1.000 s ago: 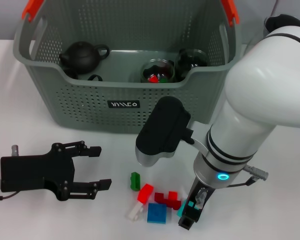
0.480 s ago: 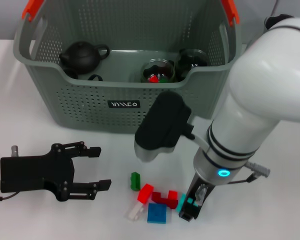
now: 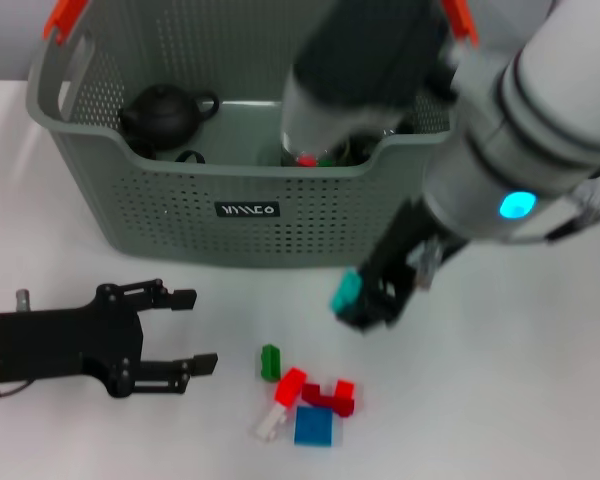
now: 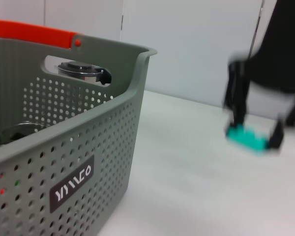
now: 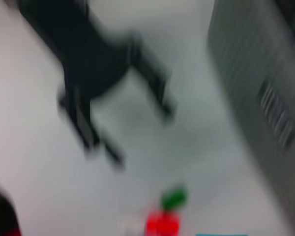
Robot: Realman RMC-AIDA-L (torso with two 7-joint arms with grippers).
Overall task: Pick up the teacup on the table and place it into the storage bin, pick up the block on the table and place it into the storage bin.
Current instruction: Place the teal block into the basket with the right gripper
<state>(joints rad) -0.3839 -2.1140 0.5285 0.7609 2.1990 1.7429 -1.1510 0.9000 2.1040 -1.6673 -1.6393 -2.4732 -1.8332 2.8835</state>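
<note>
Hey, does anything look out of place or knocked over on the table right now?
Nothing stands out. The storage bin stands upright, the loose blocks lie in a cluster on the table, and the right gripper holds a teal block above them. The left gripper rests open nearby.

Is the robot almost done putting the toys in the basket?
Partly. A black teapot and round containers already sit in the grey basket. The right gripper holds a teal block in the air before the basket. Green, red, dark red, white and blue blocks remain on the table beside the open left gripper.
</note>
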